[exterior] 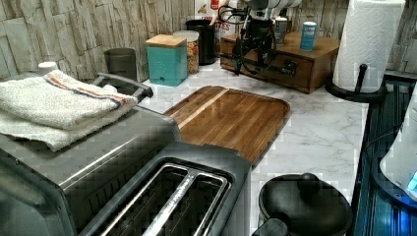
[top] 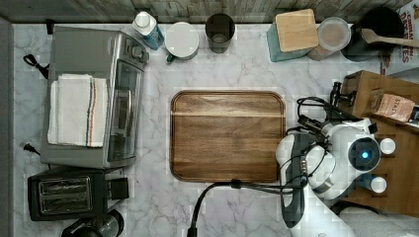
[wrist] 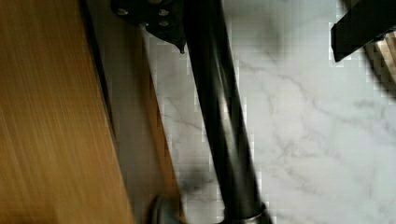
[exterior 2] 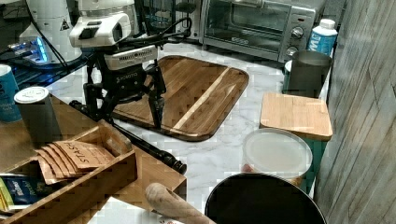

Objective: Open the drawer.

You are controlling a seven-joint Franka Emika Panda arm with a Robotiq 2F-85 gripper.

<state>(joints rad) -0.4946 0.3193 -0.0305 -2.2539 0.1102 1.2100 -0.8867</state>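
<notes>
A: Where is the drawer (exterior: 275,66)?

B: It is the front of the wooden unit at the far end of the counter in the left view, behind the cutting board (exterior: 231,118). Its black bar handle (exterior 2: 147,147) runs along the front on two brackets.

A: Gripper (exterior 2: 125,105) position?

B: In the right view it hangs at the handle, one finger (exterior 2: 156,105) on the board side of the bar and the other (exterior 2: 91,100) on the drawer side. The wrist view shows the bar (wrist: 219,116) running between the two finger tips with counter visible on one side.

A: Grasp state?

B: Fingers are spread apart and straddle the bar. Not clenched; no contact that I can confirm.

A: Progress?

B: In my judgement the approach is done, the grip and the pull are left. In the left view the drawer front looks flush with the unit, so I read it as shut. Next step: close on the bar, then pull straight out toward the board.

A: Any legible writing?

B: The packets (exterior 2: 77,156) in the open tray on top of the unit read "STASH". The gripper body carries a word that looks like "ROBOTIQ", not fully legible. The box (top: 402,37) at the top view's upper right has red lettering, partly cut off; I cannot read a whole word.
</notes>
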